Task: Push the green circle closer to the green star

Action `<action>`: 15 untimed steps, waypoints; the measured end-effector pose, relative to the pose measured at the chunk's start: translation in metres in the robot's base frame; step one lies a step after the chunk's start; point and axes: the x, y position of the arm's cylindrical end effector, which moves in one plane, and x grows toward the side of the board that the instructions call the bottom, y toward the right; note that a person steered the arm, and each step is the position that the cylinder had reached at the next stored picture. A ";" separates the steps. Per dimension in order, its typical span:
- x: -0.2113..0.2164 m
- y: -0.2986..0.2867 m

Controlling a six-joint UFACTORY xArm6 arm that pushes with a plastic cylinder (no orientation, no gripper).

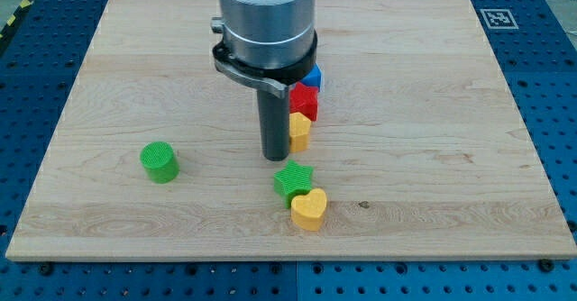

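Now I get ready to push the green circle (160,162).
My tip (274,156), a plain rod with no hand, sits just far of the green star (293,180); the circle waits well left, so I must go round behind it.

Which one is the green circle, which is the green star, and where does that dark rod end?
green circle (160,159), camera view, on its flat top face.
green star (292,178), camera view, on the middle of its top.
my tip (275,157), camera view, on the rod's very end, above the green star.
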 end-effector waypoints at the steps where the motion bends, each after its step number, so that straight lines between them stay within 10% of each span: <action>1: 0.000 0.002; 6: -0.052 -0.143; 8: -0.011 -0.204; 15: 0.036 -0.118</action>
